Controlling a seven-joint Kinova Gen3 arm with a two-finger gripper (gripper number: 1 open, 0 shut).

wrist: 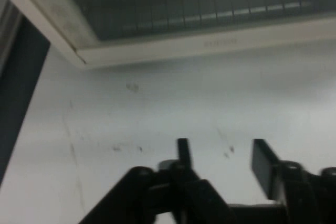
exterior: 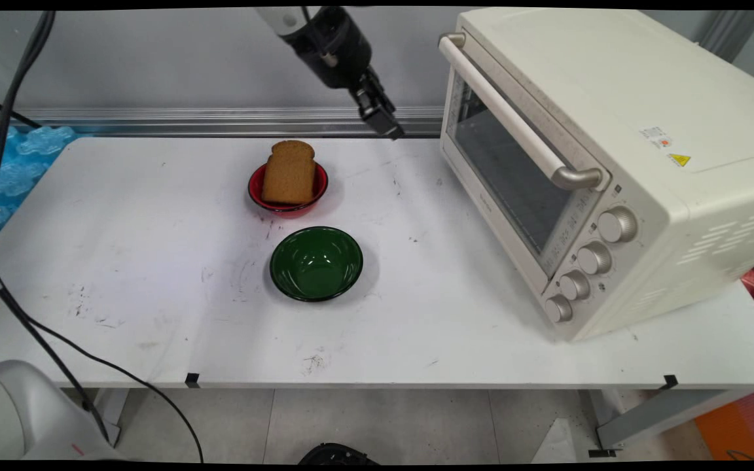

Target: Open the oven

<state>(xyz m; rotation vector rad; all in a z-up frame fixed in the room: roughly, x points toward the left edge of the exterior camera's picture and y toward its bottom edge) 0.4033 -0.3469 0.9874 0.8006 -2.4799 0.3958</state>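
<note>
Where the gripper is: the gripper (exterior: 387, 124) hangs above the far edge of the worktop (exterior: 154, 261), tilted down to the right, between the red bowl (exterior: 285, 208) and the toaster oven (exterior: 612, 98).
Fingers: the fingers (wrist: 182, 150) stand apart with only bare worktop showing between them; they hold nothing.
Nearest thing: the oven door (exterior: 508, 170) is shut, and its lower edge crosses the top of the hand view just beyond the fingertips.
Handle: the door's bar handle (exterior: 514, 121) runs along its top edge, up and to the right of the gripper.
Bread: a brown slice of bread (exterior: 288, 173) leans in the red bowl, left of the gripper and apart from it.
Green bowl: the green bowl (exterior: 316, 263) sits empty, just in front of the red one.
Care, as a judgement: the oven's front is the closest obstacle, so any sideways travel there calls for slow motion and a watch on the right finger.
</note>
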